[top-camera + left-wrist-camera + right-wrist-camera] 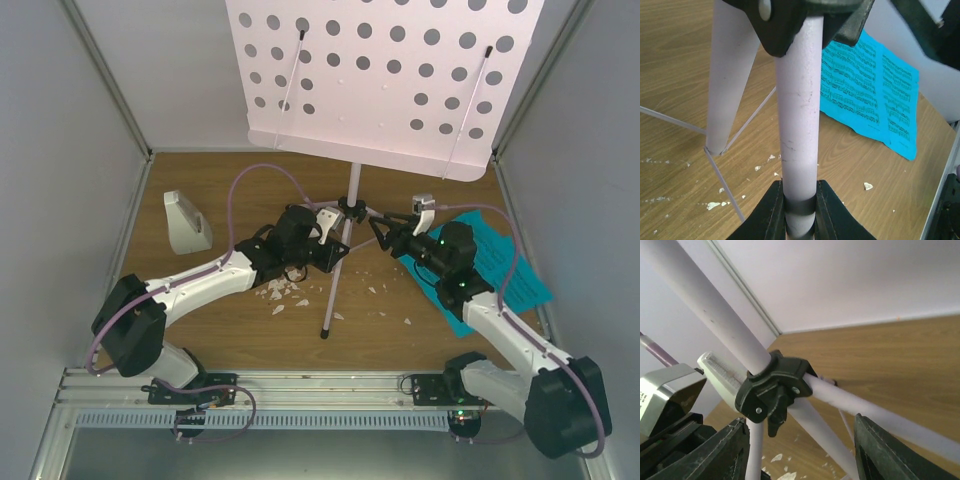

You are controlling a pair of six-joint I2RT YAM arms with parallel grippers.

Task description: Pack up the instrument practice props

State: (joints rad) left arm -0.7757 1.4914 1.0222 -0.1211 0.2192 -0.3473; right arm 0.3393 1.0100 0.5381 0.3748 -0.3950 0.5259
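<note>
The pale-lilac music stand point(385, 70) stands mid-table, its perforated plate filling the top of the overhead view. Its black tripod hub point(350, 210) sits low on the pole. My left gripper point(327, 240) is shut on a lilac tube point(799, 125) of the stand just below that hub, both fingers point(826, 210) pressed against it. Open, with wide jaws, my right gripper point(392, 228) faces the hub point(775, 390) from the right, one leg point(875, 415) passing between its fingers untouched. The white metronome point(186, 222) stands at the left. Cyan sheet music point(505, 270) lies under the right arm.
White crumbs point(285, 293) are scattered on the wooden table around the front leg's foot point(325, 333). Thin brace wires point(725, 185) run between the legs. Grey walls close the left, right and back sides, and a metal rail point(320, 385) runs along the near edge.
</note>
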